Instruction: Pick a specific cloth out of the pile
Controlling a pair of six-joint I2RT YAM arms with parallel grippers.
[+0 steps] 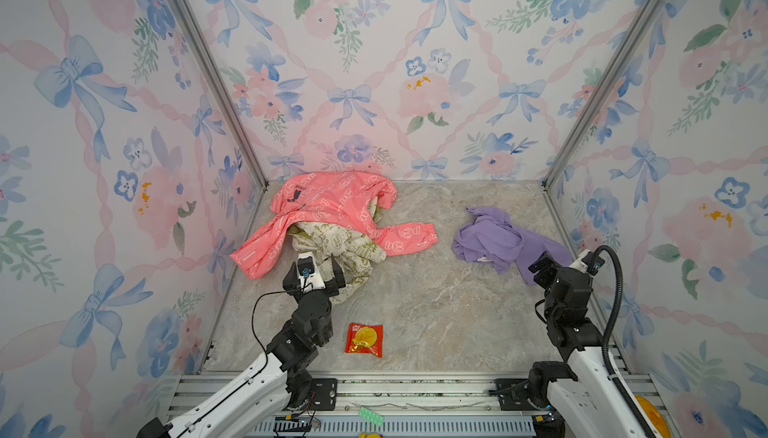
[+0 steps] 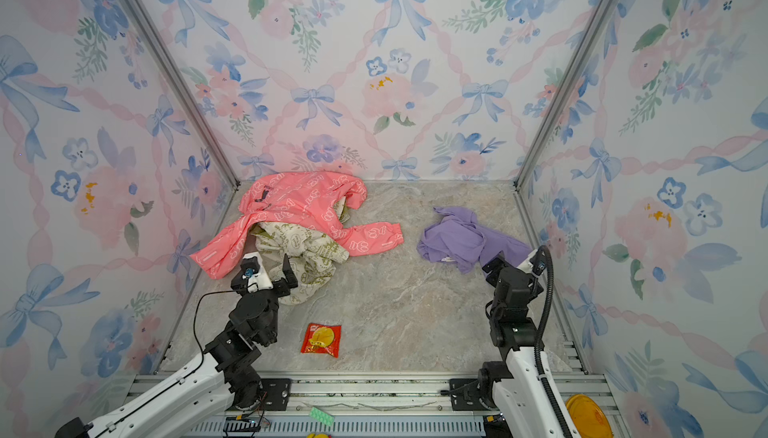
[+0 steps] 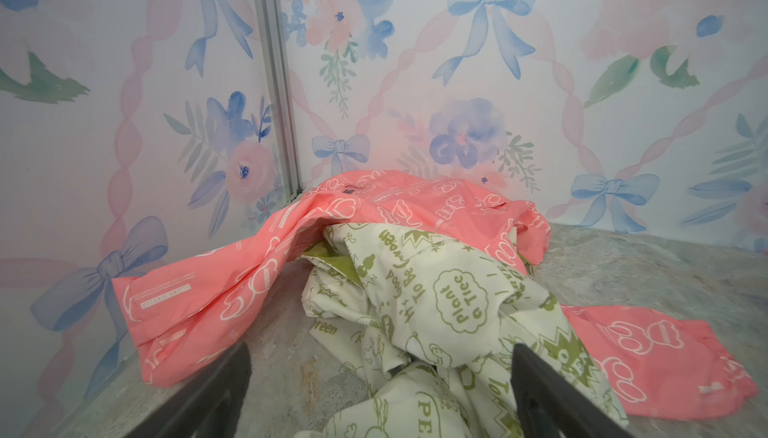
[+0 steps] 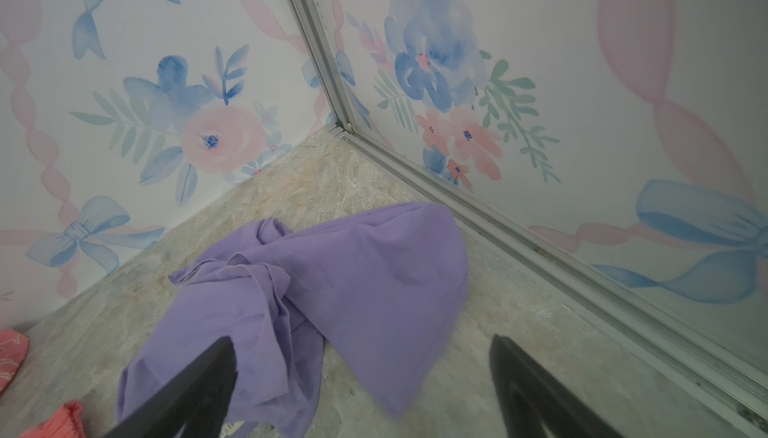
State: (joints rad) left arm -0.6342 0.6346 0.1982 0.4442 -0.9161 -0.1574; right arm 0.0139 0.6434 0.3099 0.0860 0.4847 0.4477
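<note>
left side: left gripper (image 3: pixel 380 350) spread wide, nothing between the fingers. it hangs low over the near end of the cream cloth (image 1: pixel 336 244); i cannot tell if it touches the fabric.

the pile (image 1: pixel 332 224) sits in the far left corner. the coral-pink jacket (image 1: pixel 332 199) is draped on top, one sleeve running toward the left wall and one toward the middle. the cream cloth spills out from under it toward the arm.

middle, near edge: a red snack packet (image 1: pixel 364 339) lies flat on the stone-look table (image 1: pixel 436 311), apart from all the fabric.

right side: the cloth (image 1: pixel 490 240), plain lavender, lies crumpled on the table by itself, well apart from the pile and near the right wall. no lettering shows from here.

right gripper (image 4: pixel 361 340) spread wide and holding nothing. in the right wrist view one finger hangs over the near folds of the cloth and the other over bare table beside the wall rail.

judgement: the separating looks done, since the cloth lies clear of the heap. what remains is a clean exit for the right arm. rise straight up before pulling back, so a fingertip cannot hook a fold and drag the cloth. keep the outer finger off the rail. the left arm should lift away the same way and leave the cream cloth undisturbed.
</note>
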